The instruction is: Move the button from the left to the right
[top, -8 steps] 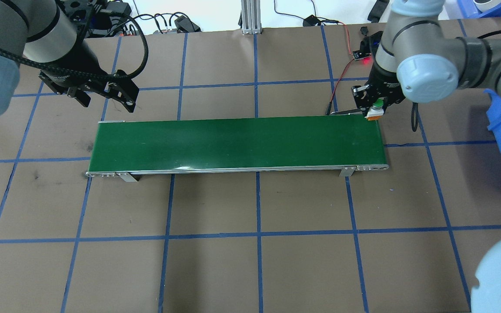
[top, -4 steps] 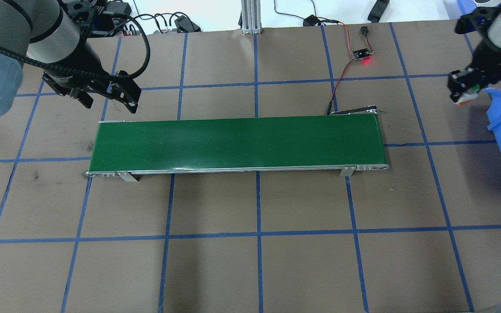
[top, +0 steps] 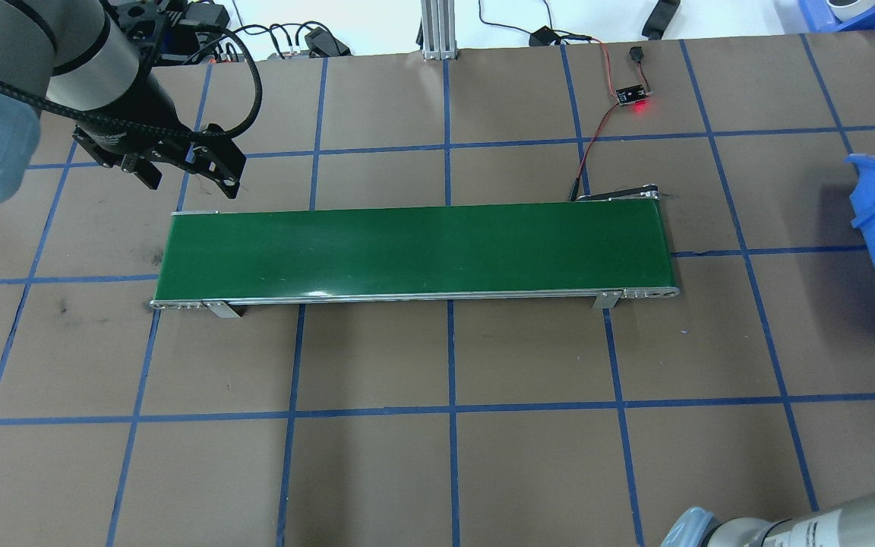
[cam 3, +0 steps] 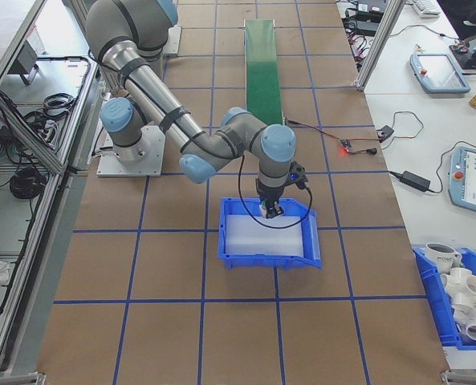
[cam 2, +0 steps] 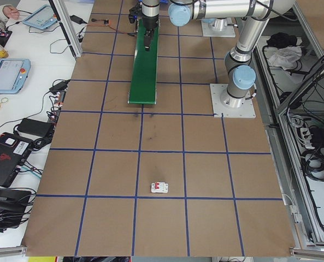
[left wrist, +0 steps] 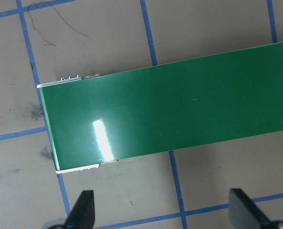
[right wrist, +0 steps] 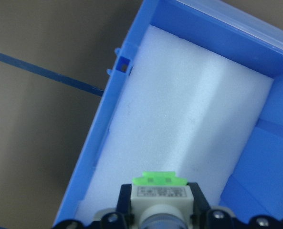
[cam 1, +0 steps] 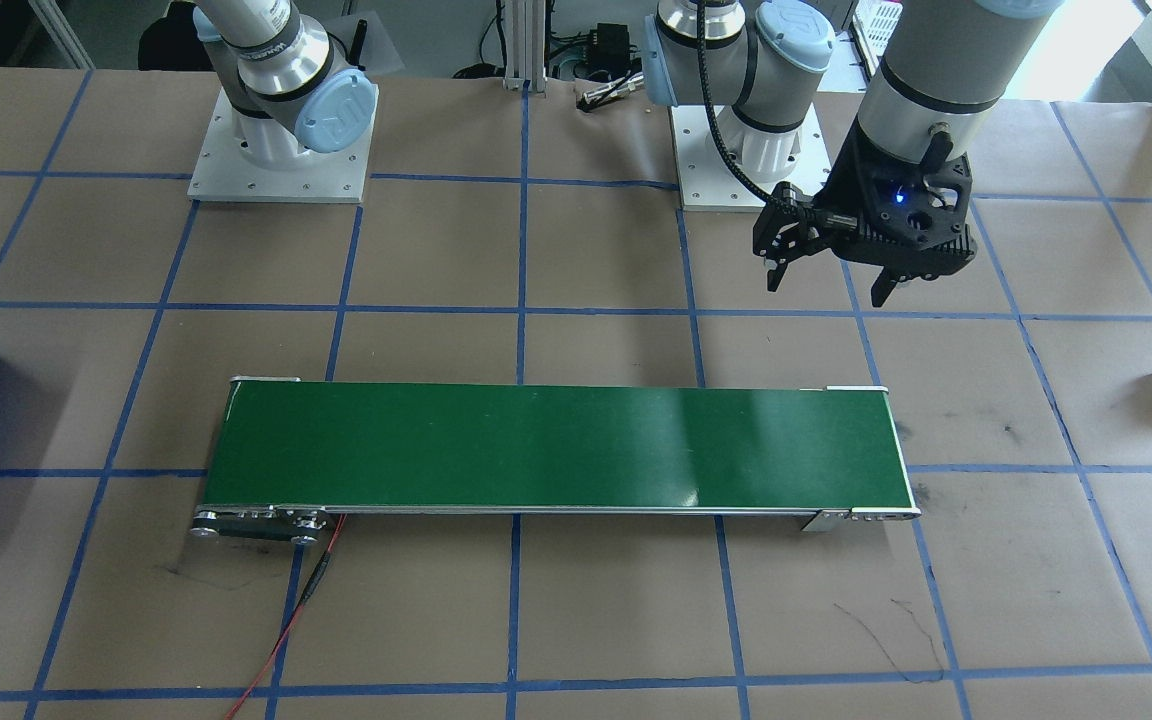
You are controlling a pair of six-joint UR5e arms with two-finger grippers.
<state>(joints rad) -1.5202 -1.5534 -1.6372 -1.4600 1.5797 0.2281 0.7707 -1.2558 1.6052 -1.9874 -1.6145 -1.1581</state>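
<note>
Belt glossy green, metal side rails; table matt brown paper; bin smooth blue plastic, white foam liner.

Bin walls flank foam (open above).

The left arm reaches out from its base and bends down, its wrist pointing at the surface. The left pincer hangs in the air with its two fingers spread wide apart and nothing between them. The right arm stretches sideways, folded at the elbow, its wrist turned straight down. The right pincer hangs low; in the wrist view its fingers are clamped on either side of the button.
</note>
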